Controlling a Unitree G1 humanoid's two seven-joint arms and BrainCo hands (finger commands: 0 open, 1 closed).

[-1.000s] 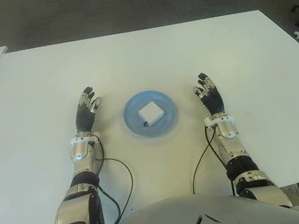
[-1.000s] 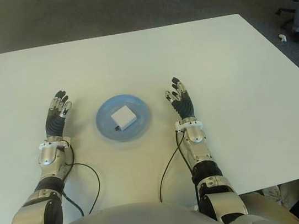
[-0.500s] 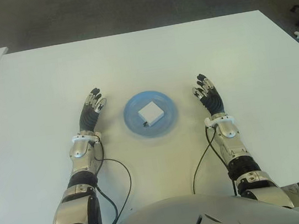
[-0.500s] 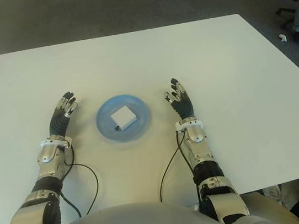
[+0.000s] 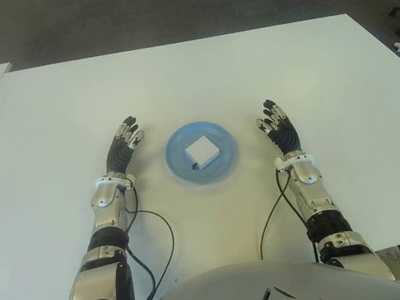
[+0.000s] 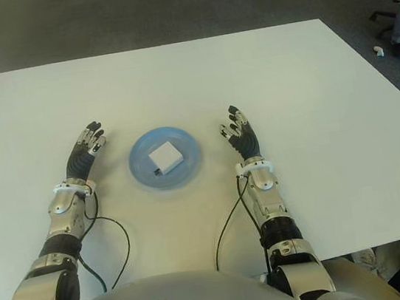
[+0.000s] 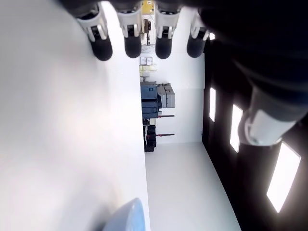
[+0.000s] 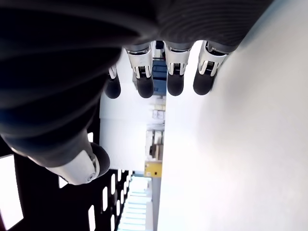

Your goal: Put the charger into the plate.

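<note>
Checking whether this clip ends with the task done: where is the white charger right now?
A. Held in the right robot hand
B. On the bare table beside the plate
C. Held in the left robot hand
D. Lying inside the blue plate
D: the charger lies inside the blue plate, while the left robot hand and right robot hand flank the plate, open and holding nothing.

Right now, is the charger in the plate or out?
In. The white charger lies inside the blue plate, and neither hand touches it.
</note>
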